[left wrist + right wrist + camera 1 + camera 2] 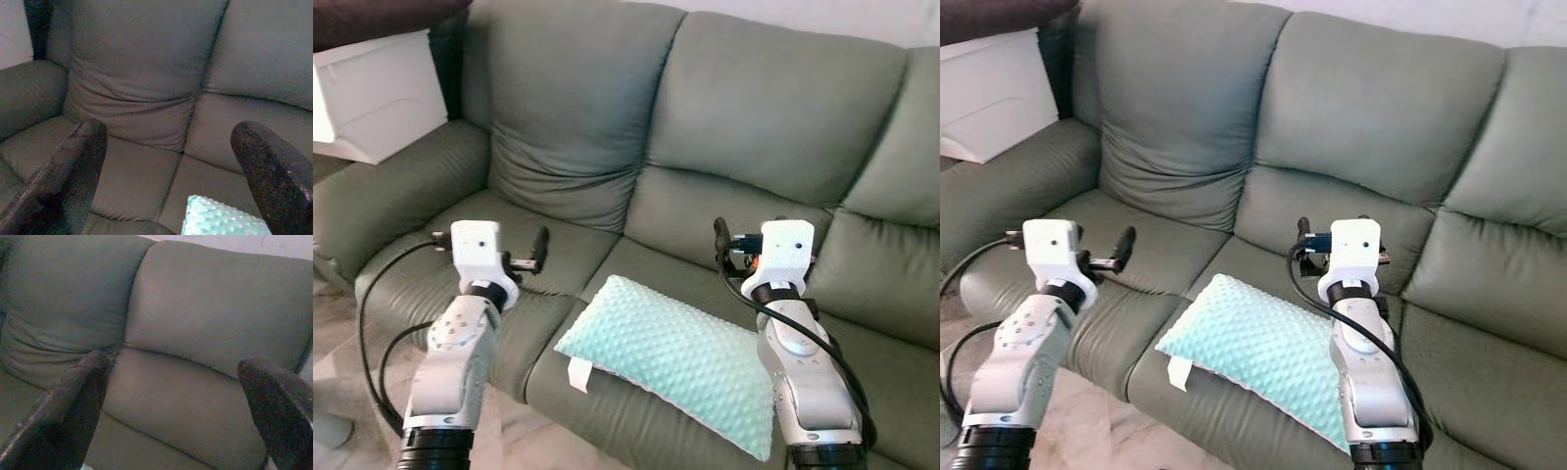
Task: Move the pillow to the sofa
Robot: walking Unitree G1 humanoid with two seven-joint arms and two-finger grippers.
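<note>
A mint-green dotted pillow (675,357) lies flat on the front of the grey-green sofa's (754,108) middle seat, with one corner hanging a little past the seat edge. A white tag (578,374) hangs off its left corner. My left gripper (536,253) hovers above the left seat, left of the pillow, open and holding nothing; in the left wrist view the pillow's corner (220,220) lies below the fingers (73,166). Just behind the pillow's far edge my right gripper (724,240) is open and empty too, pointing at the backrest (205,308).
A white cabinet (372,93) stands beyond the sofa's left armrest (382,196). Light tiled floor (337,362) lies at the lower left, in front of the sofa. Black cables loop off both forearms.
</note>
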